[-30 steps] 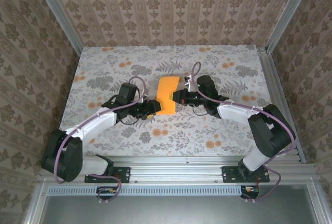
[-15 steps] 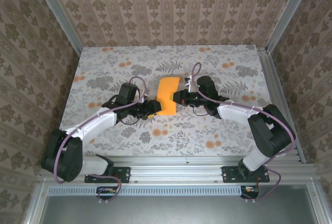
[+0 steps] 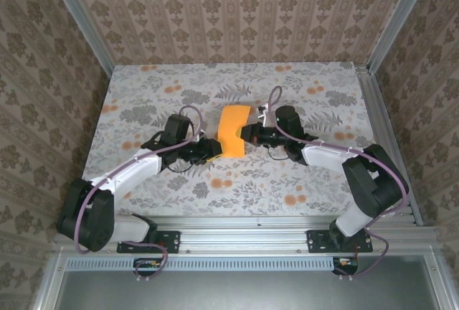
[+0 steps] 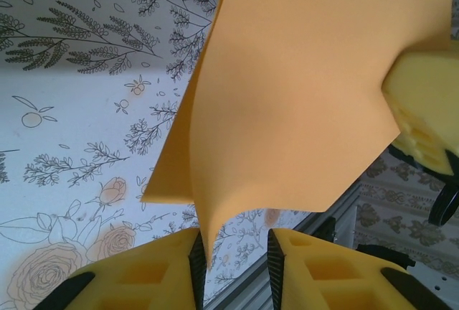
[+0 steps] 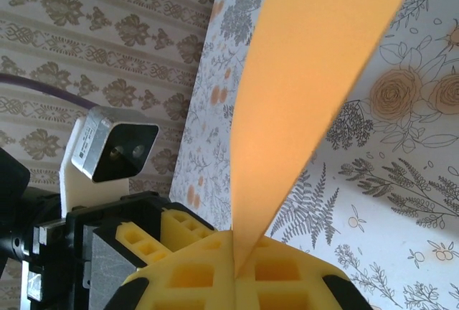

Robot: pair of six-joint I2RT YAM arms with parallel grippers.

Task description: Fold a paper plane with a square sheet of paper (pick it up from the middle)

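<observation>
The square sheet of paper [image 3: 231, 130], bright orange and folded to a narrower strip, hangs above the table between my two grippers. My right gripper [image 3: 247, 134] is shut on its right edge, and the sheet [image 5: 315, 73] rises out of the closed fingers [image 5: 237, 252]. My left gripper [image 3: 214, 148] sits at the sheet's lower left corner. There its jaws [image 4: 235, 252] stand apart with a clear gap. A pointed corner of the paper [image 4: 287, 87] dips between them, close to the left pad [image 4: 195, 260].
The flowered tablecloth [image 3: 301, 174] lies under both arms. Patterned walls close in the back and sides, and a metal rail [image 3: 244, 224] runs along the near edge. The left arm's camera housing [image 5: 111, 148] shows close beside the right gripper.
The left jaws have narrowed around the paper's corner. The right gripper has edged slightly right with the sheet, which hangs much as before.
</observation>
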